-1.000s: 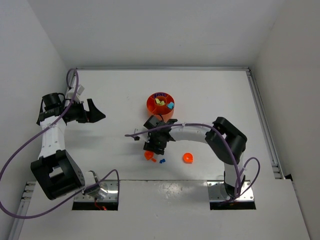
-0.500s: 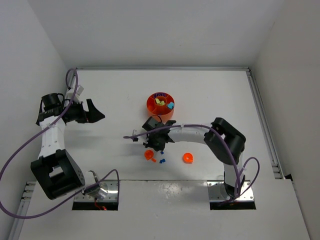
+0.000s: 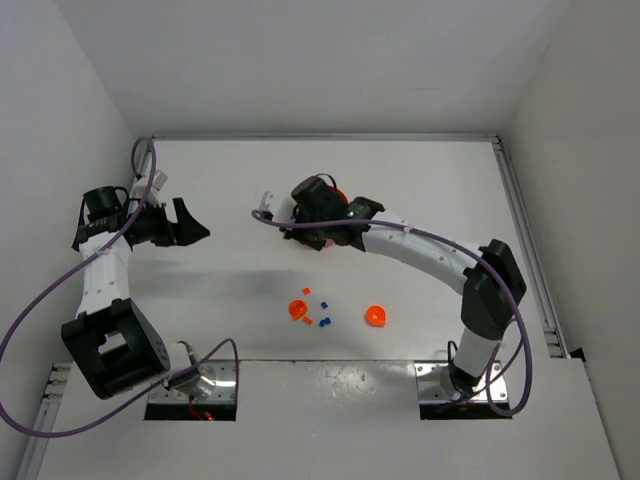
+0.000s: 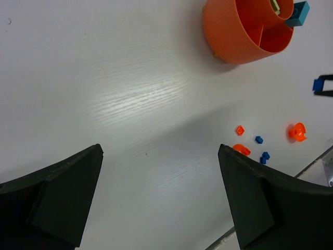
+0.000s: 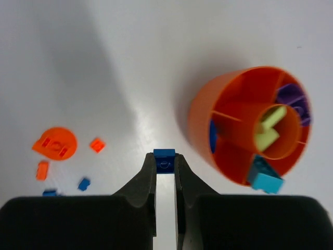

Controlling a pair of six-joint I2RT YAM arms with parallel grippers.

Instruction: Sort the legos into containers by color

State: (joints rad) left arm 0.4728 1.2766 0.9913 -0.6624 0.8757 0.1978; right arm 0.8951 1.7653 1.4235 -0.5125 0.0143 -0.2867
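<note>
Legos mid-sort: one small blue brick [image 5: 165, 153] is pinched between the fingertips of the right claw [image 5: 165, 165], jaws drawn in close on its two sides

- Held brick sits just beside the outer wall of the round orange dish [image 5: 196, 133], not over a compartment
- Dish contents from the right wrist view: lime green piece [image 5: 268, 127] in the centre cup, purple bricks [image 5: 291, 99] in a far compartment, a blue piece [image 5: 212, 136] in the compartment nearest the claw
- Cyan brick [image 5: 265, 177] at the rim, tilted and sticking out past the wall
- Loose on the white tabletop [image 3: 230, 180], well apart from the dish: two round orange pieces [image 3: 298, 309] [image 3: 376, 317], small orange bits [image 5: 97, 145], small blue bits [image 3: 322, 322]
- Top view: right claw [image 3: 318, 215] reaches over the dish and hides most of it
- Left claw [image 4: 160, 151] spread wide, nothing between its fingers, hovering over bare tabletop; in the top view the left claw [image 3: 185, 225] is well to the left of the dish and the loose pieces
- Left wrist view also takes in the dish [image 4: 229, 36] and the scattered bits beyond it
</note>
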